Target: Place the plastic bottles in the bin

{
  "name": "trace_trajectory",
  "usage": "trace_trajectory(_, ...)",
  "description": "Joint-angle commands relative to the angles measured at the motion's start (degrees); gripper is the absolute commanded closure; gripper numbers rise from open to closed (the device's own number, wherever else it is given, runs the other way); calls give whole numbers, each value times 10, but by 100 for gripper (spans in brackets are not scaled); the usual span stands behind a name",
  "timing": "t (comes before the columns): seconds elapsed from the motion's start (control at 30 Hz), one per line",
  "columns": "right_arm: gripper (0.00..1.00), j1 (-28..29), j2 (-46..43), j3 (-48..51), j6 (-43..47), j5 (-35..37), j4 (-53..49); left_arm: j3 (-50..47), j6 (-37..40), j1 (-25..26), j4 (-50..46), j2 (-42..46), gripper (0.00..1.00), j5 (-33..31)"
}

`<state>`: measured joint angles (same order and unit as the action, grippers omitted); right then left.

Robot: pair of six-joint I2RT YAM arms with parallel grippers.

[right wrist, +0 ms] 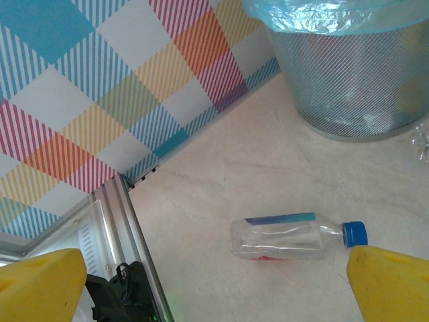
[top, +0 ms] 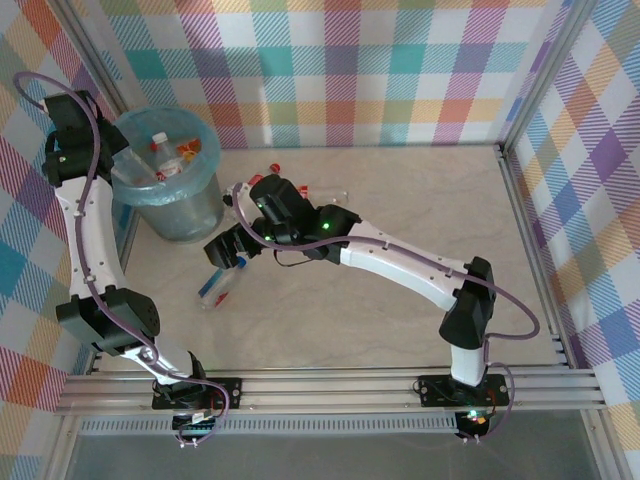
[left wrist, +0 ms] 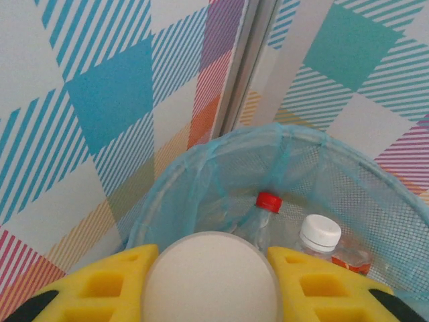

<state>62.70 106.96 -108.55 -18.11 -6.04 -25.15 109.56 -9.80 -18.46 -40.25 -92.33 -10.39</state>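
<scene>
Our left gripper [left wrist: 211, 255] is clamped on a pale bottle [left wrist: 211, 285], of which we see just the round end, pressed between the two yellow fingers [left wrist: 100, 288]. It hangs above the open mouth of the bin [left wrist: 268, 131], near the rim on the side by the checked wall [left wrist: 100, 100]. Down inside the blue liner we see a clear red-capped bottle [left wrist: 265, 218] leaning against the mesh, and beside it a white-capped bottle [left wrist: 319, 235] with an orange label.

Our right gripper [right wrist: 214, 268] stands with its jaws spread wide and nothing between them, well above the table [right wrist: 221, 168]. The blue-capped bottle [right wrist: 288, 236] lies on its side on the table, seen between the fingers. Its cap appears just beside the tip of one finger, but they do not touch. Beyond it stands the bin, its grey mesh wall resting on the table, well apart from this bottle.

From above we see a few more bottles [top: 262, 178] with red caps lying on the table behind the right arm's wrist, to the right of the bin.
</scene>
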Motion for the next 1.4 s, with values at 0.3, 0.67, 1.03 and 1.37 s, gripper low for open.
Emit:
trace_trajectory(0.3, 0, 4, 10, -28, -5, -11, -6, 11, 34, -9, -9, -20, 36, 149)
trace_trajectory(0.67, 0, 2, 14, -43, 19, -8, -28, 54, 38, -7, -60, -14, 38, 187)
trace_trajectory(1.03, 0, -112, -7, -24, 205, -16, -111, 36, 78, 200, -72, 83, 37, 144)
trace_trajectory(1.37, 0, -234, 42, 23, 399, -64, -108, -95, 36, 394, -5, 110, 34, 154)
